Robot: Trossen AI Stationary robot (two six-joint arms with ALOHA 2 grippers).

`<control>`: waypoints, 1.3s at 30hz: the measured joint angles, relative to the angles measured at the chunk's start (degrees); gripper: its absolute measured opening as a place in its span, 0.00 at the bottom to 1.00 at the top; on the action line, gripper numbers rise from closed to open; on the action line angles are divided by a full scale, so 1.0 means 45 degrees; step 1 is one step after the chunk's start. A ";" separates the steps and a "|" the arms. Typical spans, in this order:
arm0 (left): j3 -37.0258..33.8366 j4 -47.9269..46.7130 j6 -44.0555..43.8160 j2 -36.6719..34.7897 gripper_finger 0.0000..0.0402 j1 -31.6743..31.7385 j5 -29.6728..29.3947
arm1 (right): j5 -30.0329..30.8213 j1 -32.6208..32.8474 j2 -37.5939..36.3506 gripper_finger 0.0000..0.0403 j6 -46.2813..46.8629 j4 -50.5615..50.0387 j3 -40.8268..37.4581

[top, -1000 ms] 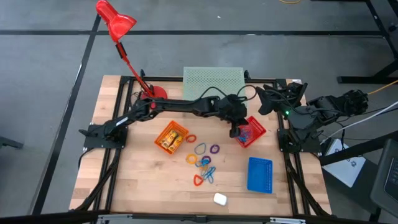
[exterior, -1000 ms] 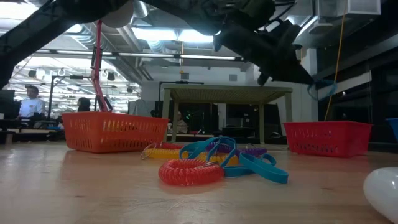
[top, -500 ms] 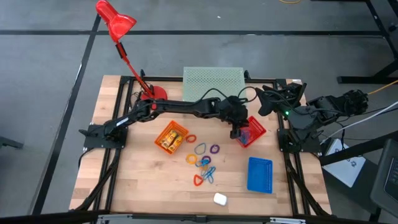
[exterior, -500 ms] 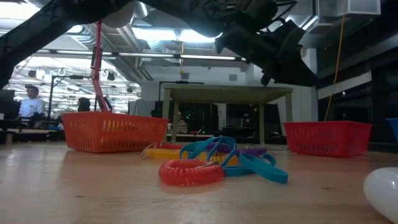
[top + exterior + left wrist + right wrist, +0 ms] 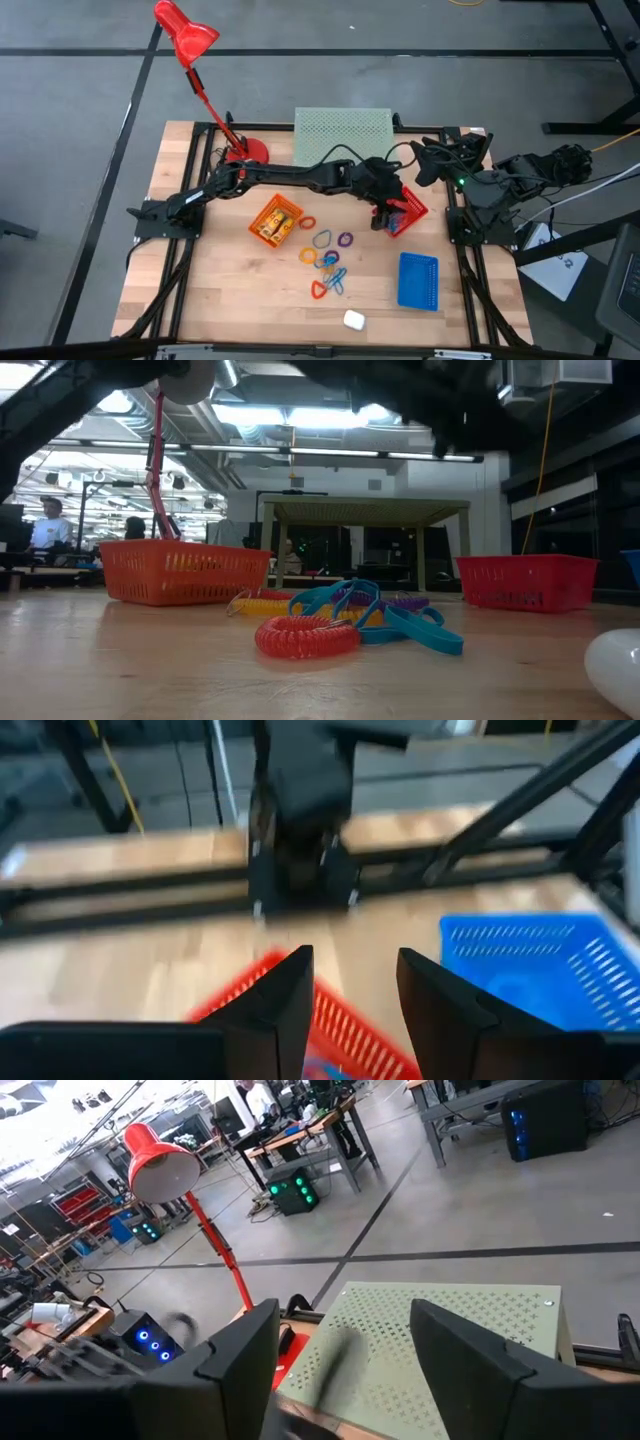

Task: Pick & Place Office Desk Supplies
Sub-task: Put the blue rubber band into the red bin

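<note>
A pale butcher-block wooden table (image 5: 200,290) is sitting on a grey floor and serving as the landmark here. At the table's far edge, near its middle, a pale green perforated mesh riser (image 5: 342,126) is standing on its legs. Just beside the riser, toward the table's left side, a red desk lamp (image 5: 187,35) is standing on its round red base, its stem leaning outward so that the red shade is hanging beyond the table's far-left corner. Near the table's front edge, a small white rounded object (image 5: 353,320) is resting on the wood. Beyond the table, a person (image 5: 47,525) is sitting in the brightly lit room.
</note>
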 joint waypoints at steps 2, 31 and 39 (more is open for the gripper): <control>0.0106 -0.0053 0.0027 -0.0380 0.36 -0.0113 -0.0012 | -0.0005 0.0000 0.0000 0.57 -0.0003 0.0010 0.0000; -0.1717 -0.7253 -0.1373 -0.7349 0.36 -0.2916 -0.3093 | 0.0005 0.0495 0.0075 0.57 -0.0165 -0.0102 0.0000; -1.1867 0.1354 -0.4720 -1.2611 0.36 -0.3300 -0.5716 | -0.0098 0.0495 0.0437 0.57 0.0135 -0.0097 0.0000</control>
